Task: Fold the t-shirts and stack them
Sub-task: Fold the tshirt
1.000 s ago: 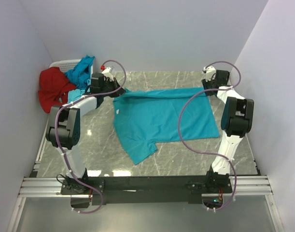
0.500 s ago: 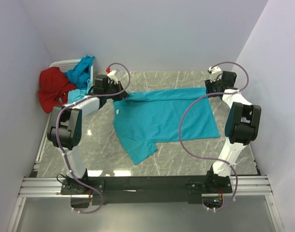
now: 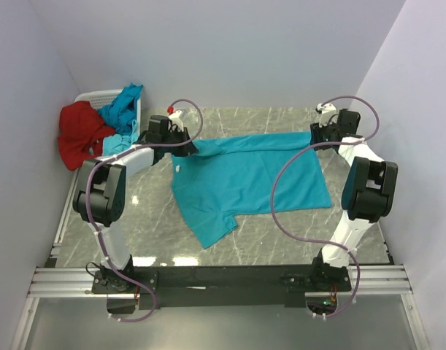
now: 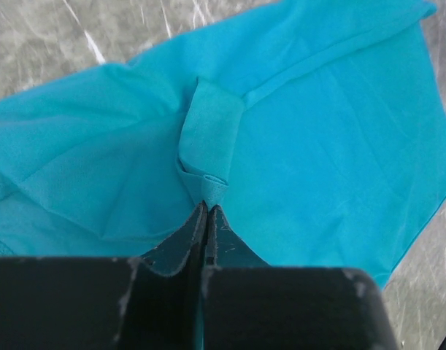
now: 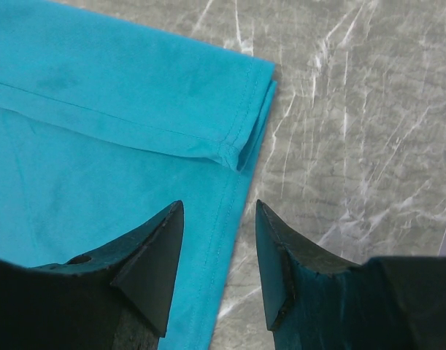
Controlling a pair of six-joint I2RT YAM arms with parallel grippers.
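Note:
A turquoise t-shirt (image 3: 248, 179) lies spread on the marble table, its far edge folded over toward the front. My left gripper (image 3: 187, 146) is shut on the shirt's far left corner; in the left wrist view the jaws (image 4: 206, 208) pinch a small roll of cloth (image 4: 208, 138). My right gripper (image 3: 319, 138) is open above the shirt's far right corner, and in the right wrist view (image 5: 219, 211) the folded hem corner (image 5: 241, 149) lies just beyond the fingertips. A red t-shirt (image 3: 80, 131) and more turquoise t-shirts (image 3: 122, 109) hang from the basket at the far left.
The white plastic basket (image 3: 95, 96) stands in the far left corner against the walls. Bare marble table (image 3: 150, 219) shows left of and in front of the shirt. Purple cables (image 3: 281, 197) loop from both arms over the table.
My left gripper has moved a little toward the front with the shirt corner. My right gripper has let go of the far right corner and risen a little.

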